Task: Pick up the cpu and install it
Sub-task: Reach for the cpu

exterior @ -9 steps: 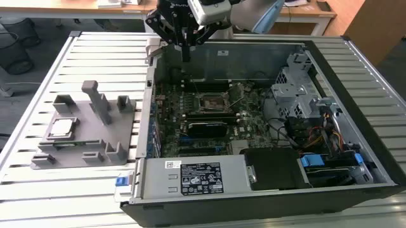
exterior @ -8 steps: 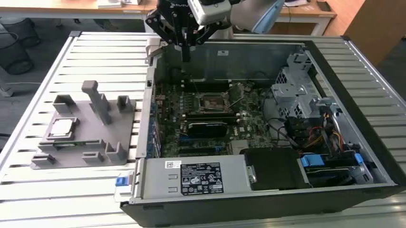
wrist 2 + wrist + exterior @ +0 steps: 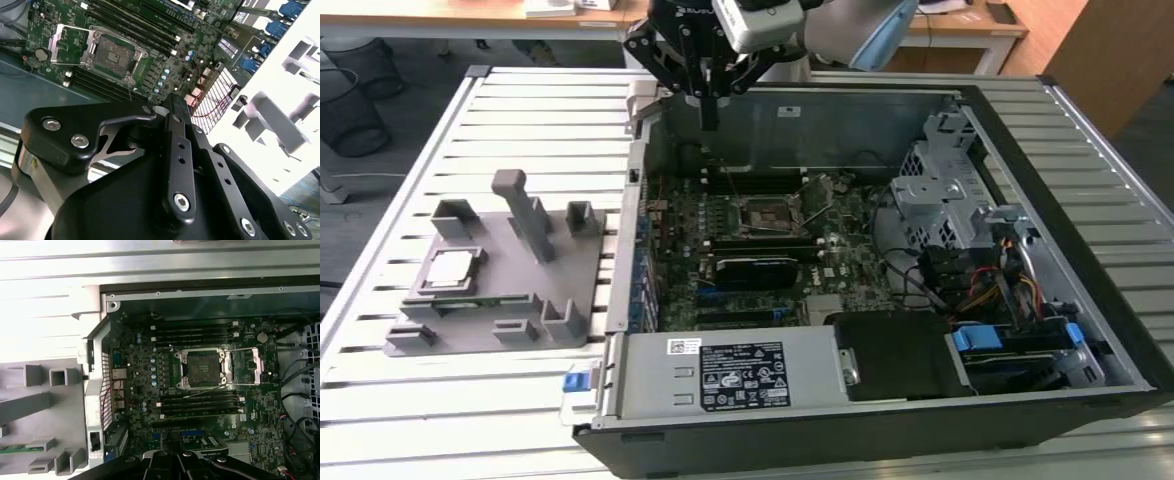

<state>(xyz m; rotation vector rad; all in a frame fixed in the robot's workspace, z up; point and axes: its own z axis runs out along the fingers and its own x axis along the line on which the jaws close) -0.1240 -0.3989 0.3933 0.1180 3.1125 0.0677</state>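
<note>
Found the gripper [image 3: 710,118] above the motherboard in the computer case [image 3: 854,125], jaws pressed together, empty. Saw the cpu [image 3: 451,270] flat on the grey holder [image 3: 467,342], well apart. Called for spread jaws, level descent.

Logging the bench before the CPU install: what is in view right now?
cpu: one, silvery, seated in the fixture.
fixture: one, grey, on the table at the exterior view's left of the case.
computer case: one, black, open, on the table.
motherboard: one, green, inside the case.
socket: one, metal-framed, empty, cover swung open, on the motherboard.
table: one, pale, slatted.
waste bins: two, black mesh, on the floor beyond the table.
gripper: one, black, shut, holding nothing, above the motherboard.
</note>
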